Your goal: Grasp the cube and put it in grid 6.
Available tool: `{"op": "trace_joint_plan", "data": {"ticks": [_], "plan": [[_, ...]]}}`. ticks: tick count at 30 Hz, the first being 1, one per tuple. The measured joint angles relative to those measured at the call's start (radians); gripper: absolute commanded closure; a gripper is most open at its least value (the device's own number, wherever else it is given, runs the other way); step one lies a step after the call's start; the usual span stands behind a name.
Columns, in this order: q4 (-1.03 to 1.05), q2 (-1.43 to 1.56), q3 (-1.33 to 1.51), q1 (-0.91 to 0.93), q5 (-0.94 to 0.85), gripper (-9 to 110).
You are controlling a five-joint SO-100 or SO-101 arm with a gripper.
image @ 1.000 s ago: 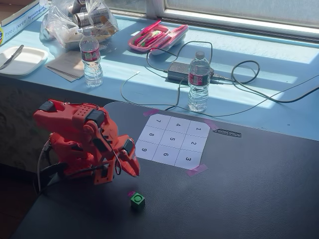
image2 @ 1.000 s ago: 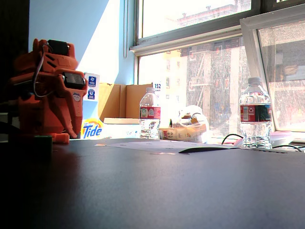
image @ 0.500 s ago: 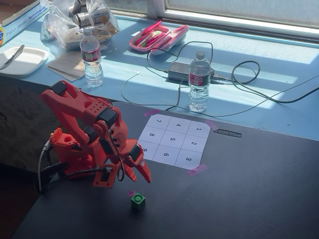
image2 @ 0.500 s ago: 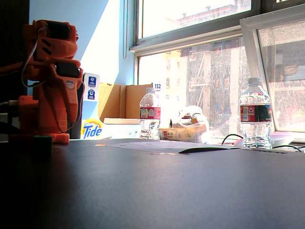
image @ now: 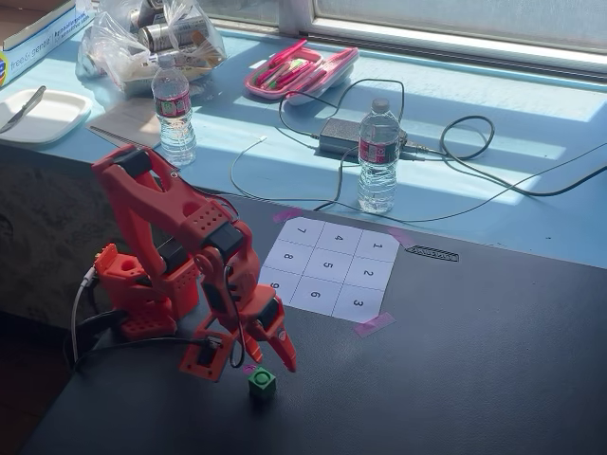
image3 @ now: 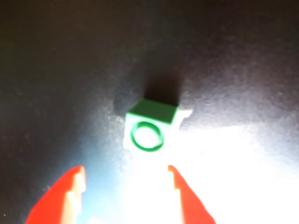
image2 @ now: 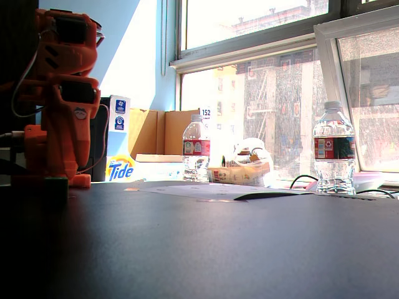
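1. My orange tool (image: 270, 355) hangs just above the dark desk (image: 474, 360), its two fingers spread apart and holding nothing. In the wrist view the tool (image3: 126, 186) shows both fingertips at the bottom edge with a clear gap between them.

2. The green cube (image: 262, 382) sits on the desk just in front of my fingertips, untouched. In the wrist view the cube (image3: 149, 126) lies a little beyond the gap, ring mark facing up and turned at a slight angle.

3. Risk: because the cube is turned, my fingers may meet its corners rather than flat faces, so closing could spin it or squirt it out.

4. Risk: strong glare washes out the wrist view near the cube, so I may misjudge height and press a fingertip onto its top or shove it forward.

5. A pink tape scrap (image: 249, 368) lies beside the cube; a finger could snag on it.

6. Grid 6 (image: 316, 295) lies on the white paper beyond my arm. A weak pinch could drop the cube short, or into the neighbouring cell 9 (image: 275, 285).
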Motion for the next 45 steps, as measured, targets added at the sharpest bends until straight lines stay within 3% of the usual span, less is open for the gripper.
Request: {"op": "trace_joint_plan", "data": {"ticks": [34, 45], "plan": [[0.002, -0.135, -0.049, 0.169, -0.032, 72], [-0.028, -0.16, -0.049, 0.156, -0.032, 81]]}}
